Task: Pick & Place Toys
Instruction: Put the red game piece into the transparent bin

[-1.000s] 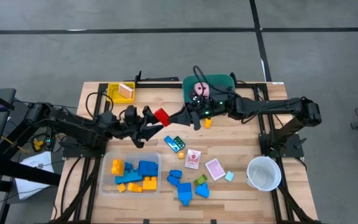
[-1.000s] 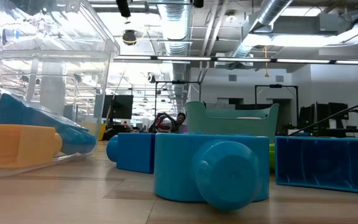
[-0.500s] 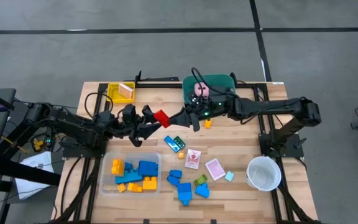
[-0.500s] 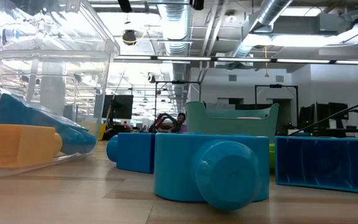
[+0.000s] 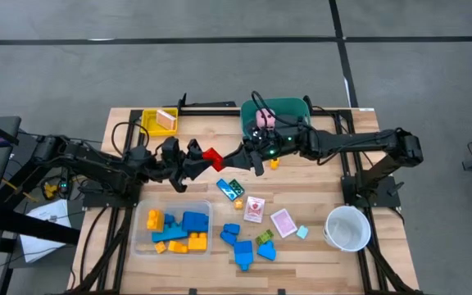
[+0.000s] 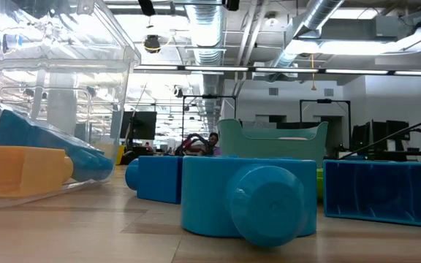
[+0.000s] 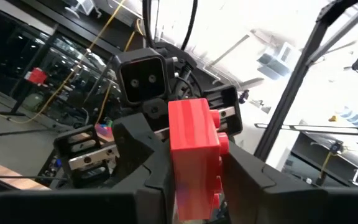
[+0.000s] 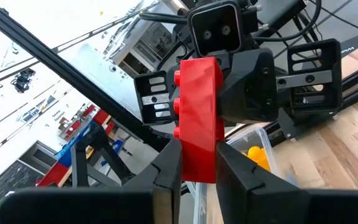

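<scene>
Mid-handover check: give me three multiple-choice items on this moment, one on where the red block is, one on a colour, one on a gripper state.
1. Where is the red block?
A. In the clear tray
B. Held above the table between both grippers
C. Inside the white cup

2. What colour is the die in the teal tub?
A. Pink
B. Green
C. Blue

3. What is the right gripper doing?
A. Open over the cup
B. Shut on nothing
C. Shut on the red block

Answers:
1 B: the high view shows it between the left gripper and the right gripper.
2 A: the pink die sits in the tub.
3 C: the right wrist view shows both fingers against the block's sides.
</scene>
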Motion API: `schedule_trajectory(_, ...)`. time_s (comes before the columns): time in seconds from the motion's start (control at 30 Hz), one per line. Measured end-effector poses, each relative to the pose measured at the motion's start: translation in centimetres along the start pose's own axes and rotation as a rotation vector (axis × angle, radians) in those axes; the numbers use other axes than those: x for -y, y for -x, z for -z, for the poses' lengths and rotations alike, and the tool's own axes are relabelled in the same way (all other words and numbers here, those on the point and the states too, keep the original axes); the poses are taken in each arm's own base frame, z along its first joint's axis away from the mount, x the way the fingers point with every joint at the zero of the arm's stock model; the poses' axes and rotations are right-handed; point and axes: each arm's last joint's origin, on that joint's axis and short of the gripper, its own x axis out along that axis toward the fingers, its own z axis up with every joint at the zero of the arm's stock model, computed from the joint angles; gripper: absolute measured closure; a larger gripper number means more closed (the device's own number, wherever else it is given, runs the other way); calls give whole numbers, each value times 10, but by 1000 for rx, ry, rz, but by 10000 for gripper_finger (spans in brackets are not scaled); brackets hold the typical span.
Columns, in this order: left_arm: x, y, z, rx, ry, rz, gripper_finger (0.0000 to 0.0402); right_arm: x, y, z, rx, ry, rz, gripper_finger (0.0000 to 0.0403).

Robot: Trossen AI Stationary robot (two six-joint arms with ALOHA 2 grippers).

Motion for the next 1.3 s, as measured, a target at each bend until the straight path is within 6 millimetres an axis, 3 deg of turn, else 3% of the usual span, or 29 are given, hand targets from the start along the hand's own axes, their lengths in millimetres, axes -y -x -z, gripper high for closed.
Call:
schedule_trajectory(0.53,0,0,0,-2,3,-4,314,1,0,0,1,-21,6,247)
schedule_trajectory(0.8,-1,0,7,-98,32,26,314,6,1,5,-52,-37,55,209)
schedule_trajectory(1.3,1,4,21,-355,225,190,314,13,4,-2,-26,-38,76,189)
